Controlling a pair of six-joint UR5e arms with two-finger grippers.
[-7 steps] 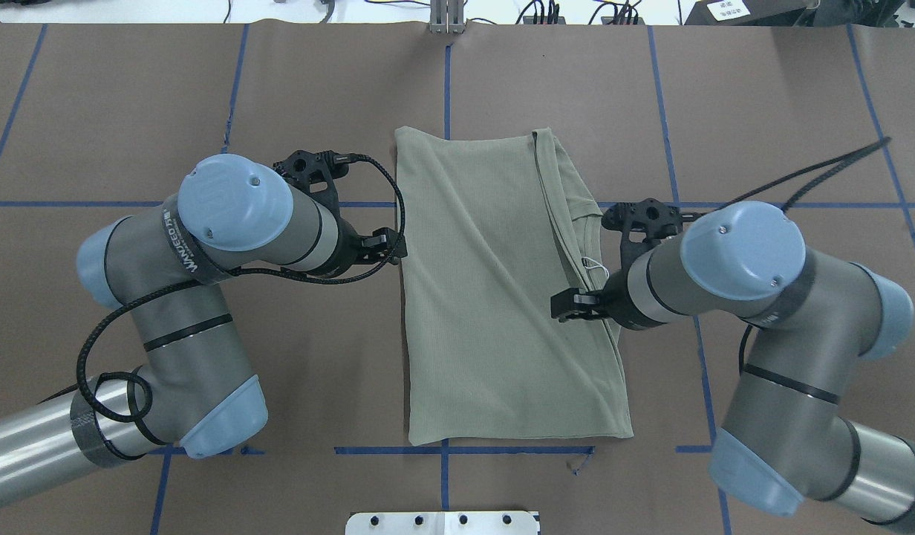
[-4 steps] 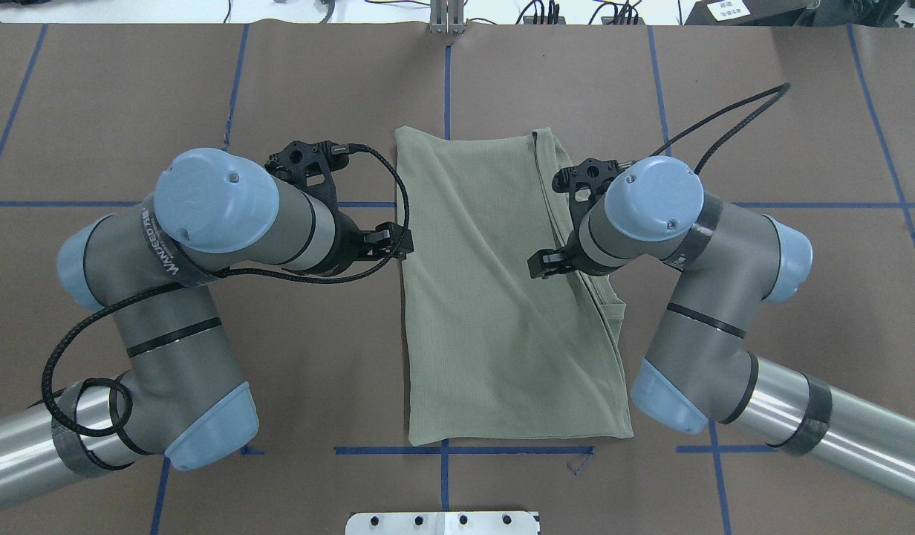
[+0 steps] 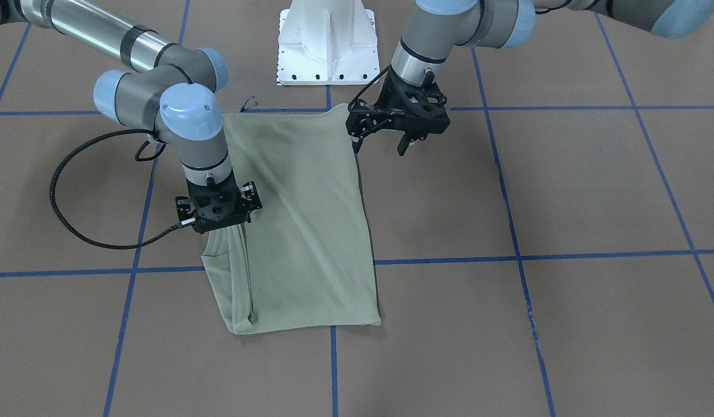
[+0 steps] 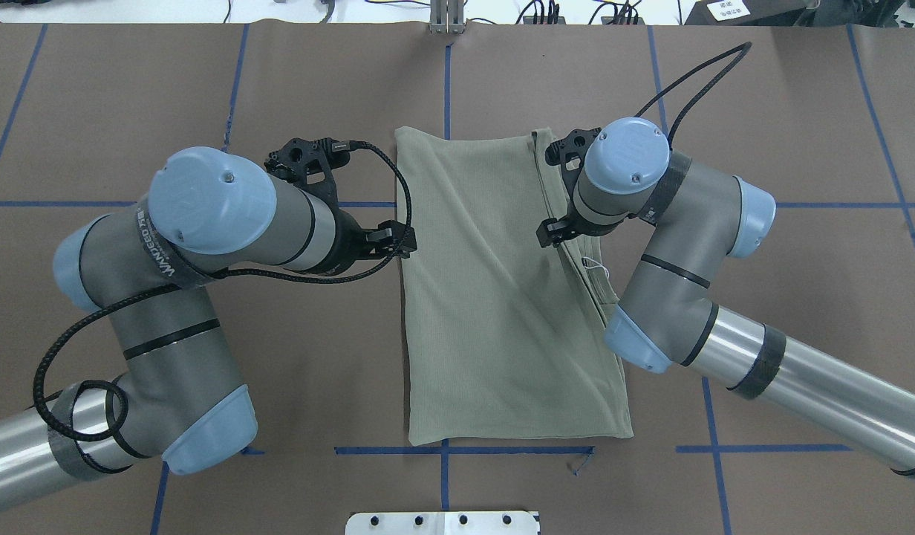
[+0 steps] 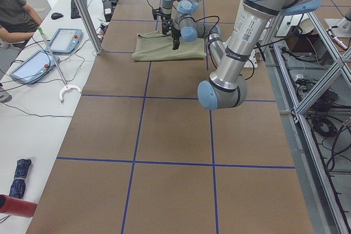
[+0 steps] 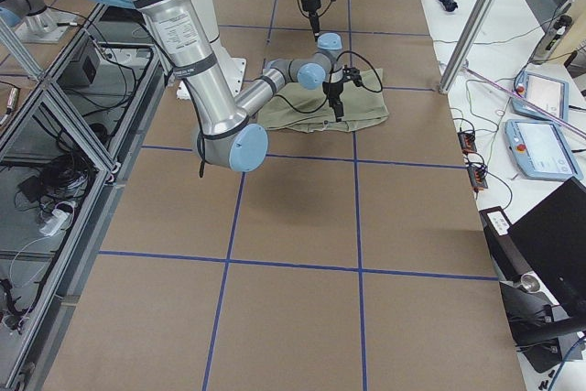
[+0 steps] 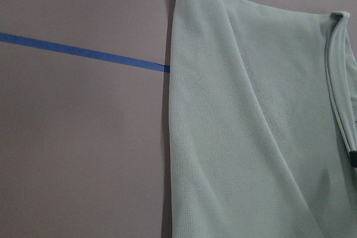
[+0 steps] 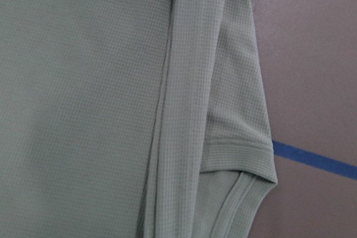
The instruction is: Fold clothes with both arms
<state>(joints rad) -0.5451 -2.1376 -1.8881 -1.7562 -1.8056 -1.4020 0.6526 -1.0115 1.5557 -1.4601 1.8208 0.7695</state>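
While the pale green shirt (image 4: 495, 297) lies flat at the centre of the overhead view, folded into a tall rectangle on the brown table (image 4: 799, 260), both arms reach in over its upper half. Coming from the lower left of that view, the left arm (image 4: 205, 215) ends with the left gripper (image 3: 379, 145) just beside the shirt's left edge, over bare table. Seen from the front-facing camera, this gripper sits at upper centre, its two fingers spread apart with nothing between them. Coming from the lower right of the overhead view, the right arm (image 4: 673, 223) bends back over the shirt's right side, where a narrow folded strip of cloth runs top to bottom. A small white hang tag (image 4: 595, 264) shows just to the strip's right. Left of centre in the front-facing view, the right gripper (image 3: 219, 217) points straight down over that strip. Its fingertips are apart but hidden under its own body, so I cannot tell whether they touch the cloth. The right wrist view shows the strip and a ribbed band (image 8: 237, 153) at lower right, beside a blue tape line (image 8: 312, 160). A black cable (image 4: 695, 70) loops up from the right arm toward the top of the overhead view. A white pedestal (image 3: 328, 40) stands at the top centre of the front-facing view, near the shirt's top edge.
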